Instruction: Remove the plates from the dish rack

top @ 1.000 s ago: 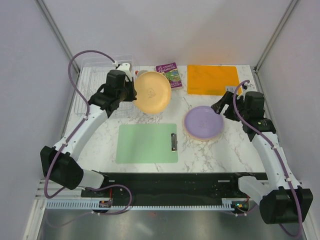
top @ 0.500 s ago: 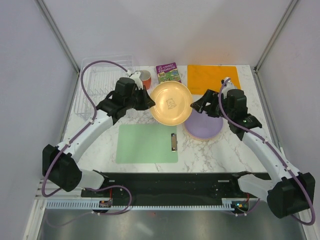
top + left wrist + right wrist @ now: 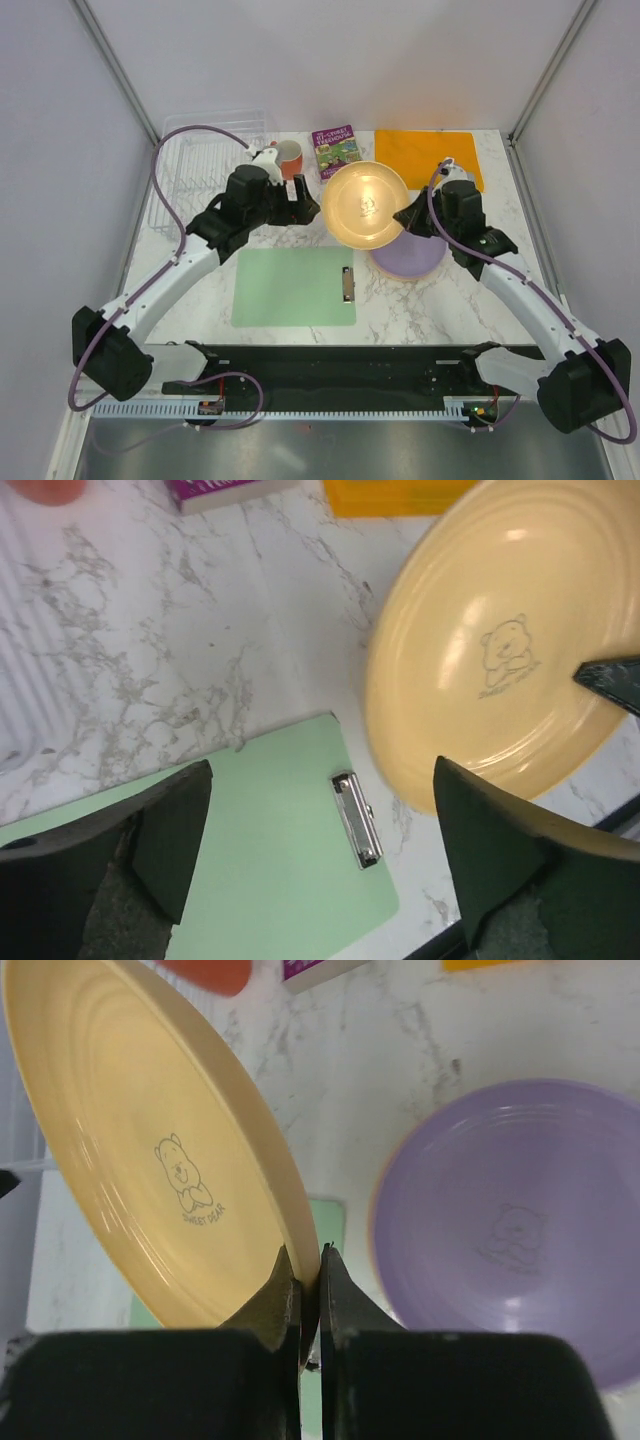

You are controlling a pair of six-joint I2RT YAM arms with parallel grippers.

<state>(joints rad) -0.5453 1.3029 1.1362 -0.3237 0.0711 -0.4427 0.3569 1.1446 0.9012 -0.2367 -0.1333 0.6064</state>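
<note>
A yellow-orange plate (image 3: 365, 205) with a bear print hangs tilted above the table's middle. My right gripper (image 3: 404, 216) is shut on its right rim; in the right wrist view the fingers (image 3: 308, 1272) pinch the plate's (image 3: 150, 1150) edge. My left gripper (image 3: 312, 207) stands open just left of the plate, apart from it. In the left wrist view the plate (image 3: 500, 650) lies beyond the left gripper (image 3: 320, 850), with nothing between the jaws. A lilac plate (image 3: 412, 257) (image 3: 510, 1230) lies flat on the table under the held one. The dish rack (image 3: 195, 175) stands at the far left; I see no plate in it.
A green clipboard (image 3: 293, 287) (image 3: 270, 870) lies in front of the left gripper. An orange-red mug (image 3: 290, 157), a purple book (image 3: 337, 148) and an orange mat (image 3: 428, 158) sit along the back. The table's white frame rails rise at both sides.
The left gripper carried the yellow-orange plate rightward from the rack, then opened and let go. The right gripper swung left and shut on the plate's rim.
</note>
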